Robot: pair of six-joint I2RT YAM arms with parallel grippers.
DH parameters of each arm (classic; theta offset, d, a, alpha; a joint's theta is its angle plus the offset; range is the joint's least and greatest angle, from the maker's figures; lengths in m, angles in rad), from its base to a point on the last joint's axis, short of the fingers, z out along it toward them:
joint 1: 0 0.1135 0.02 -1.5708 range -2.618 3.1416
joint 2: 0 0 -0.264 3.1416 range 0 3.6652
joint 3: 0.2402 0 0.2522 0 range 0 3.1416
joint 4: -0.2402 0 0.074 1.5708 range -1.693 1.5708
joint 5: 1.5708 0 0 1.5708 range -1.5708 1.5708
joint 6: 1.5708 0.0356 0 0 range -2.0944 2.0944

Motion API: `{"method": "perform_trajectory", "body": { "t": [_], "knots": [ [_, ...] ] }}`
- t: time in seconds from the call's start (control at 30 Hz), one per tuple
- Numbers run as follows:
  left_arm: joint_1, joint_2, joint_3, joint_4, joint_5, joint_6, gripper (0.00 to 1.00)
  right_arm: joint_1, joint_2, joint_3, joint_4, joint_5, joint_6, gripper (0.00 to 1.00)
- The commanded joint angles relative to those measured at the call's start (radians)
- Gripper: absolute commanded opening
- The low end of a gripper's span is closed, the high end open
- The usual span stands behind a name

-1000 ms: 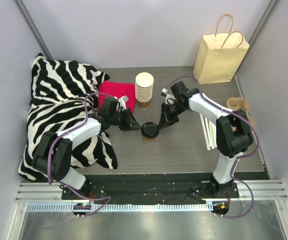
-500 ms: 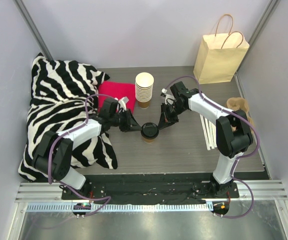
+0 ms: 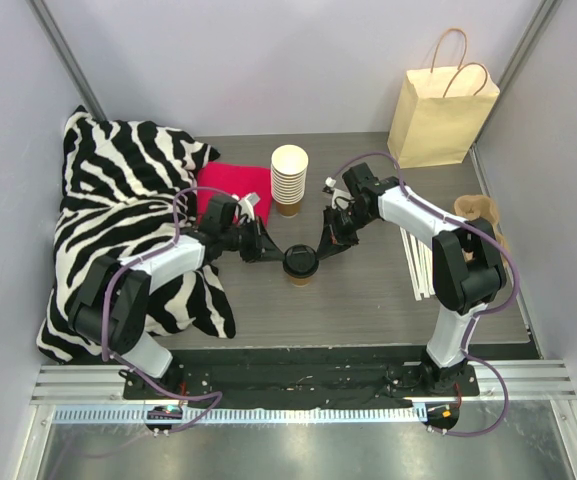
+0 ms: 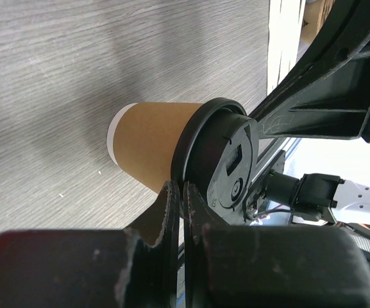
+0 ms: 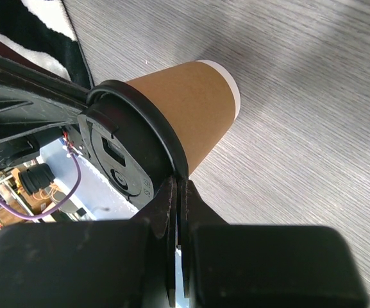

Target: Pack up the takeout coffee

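At the middle of the grey wood-grain table [image 3: 368,300], the takeout coffee [image 3: 301,264] (a brown paper cup under a black lid) stands upright between two robot grippers. The left gripper [image 3: 273,254] has its fingers pressed together, tips against the lid's rim; a second ago they stood slightly apart. The right gripper [image 3: 325,250], likewise pressed together, meets the opposite rim as before. The cup has hardly shifted. Behind it stand a stack of cream cups [image 3: 289,180] and a paper bag [image 3: 440,115].

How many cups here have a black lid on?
1: the takeout coffee, mid-table between left gripper and right gripper. The stacked cups behind it show no lid.
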Motion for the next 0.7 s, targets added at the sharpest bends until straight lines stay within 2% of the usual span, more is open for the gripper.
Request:
{"method": "perform_trajectory", "body": {
  "t": [0.0, 0.33, 0.67],
  "knots": [
    [-0.011, 0.069, -0.010, -0.052, -0.076, 0.064, 0.02, 0.015, 0.043, -0.029, 0.029, 0.037, -0.023, 0.01],
    [-0.010, 0.022, 0.070, -0.044, -0.043, 0.102, 0.03, 0.015, 0.016, 0.004, 0.077, -0.057, 0.029, 0.01],
    [0.030, 0.046, 0.094, -0.049, -0.045, 0.115, 0.02, -0.027, 0.074, 0.032, 0.186, -0.086, 0.145, 0.01]
  ]
}}
